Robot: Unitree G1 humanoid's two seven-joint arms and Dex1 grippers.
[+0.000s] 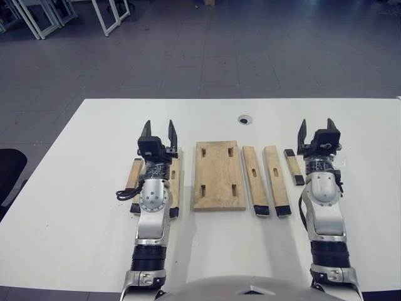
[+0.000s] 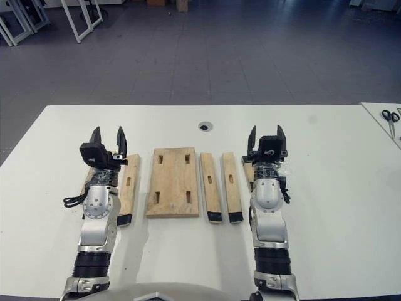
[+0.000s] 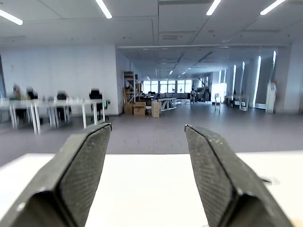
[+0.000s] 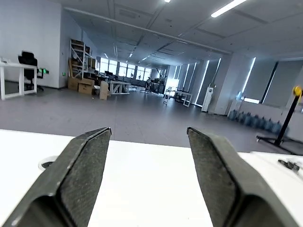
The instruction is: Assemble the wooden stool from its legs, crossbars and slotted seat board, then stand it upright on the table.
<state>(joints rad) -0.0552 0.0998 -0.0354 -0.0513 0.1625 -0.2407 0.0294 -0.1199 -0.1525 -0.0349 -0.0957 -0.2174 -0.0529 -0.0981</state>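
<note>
The slotted seat board [image 1: 218,175] lies flat at the middle of the white table [image 1: 62,213]. To its right lie two long legs [image 1: 252,180] [image 1: 276,180] with black ends, then a short crossbar [image 1: 293,167]. My right gripper [image 1: 318,130] stands open just right of that crossbar, holding nothing. On the board's left, another leg [image 1: 175,182] and a shorter piece [image 1: 133,175] lie partly hidden under my left arm. Above them, my left gripper [image 1: 159,132] is open and empty. Both wrist views look out between spread fingers [image 3: 85,165] [image 4: 85,170] over bare table.
A round cable hole [image 1: 244,119] sits in the table behind the board. A pair of scissors [image 2: 390,116] lies on a neighbouring table at the far right. Wide free table surface stretches to the left, right and front of the parts.
</note>
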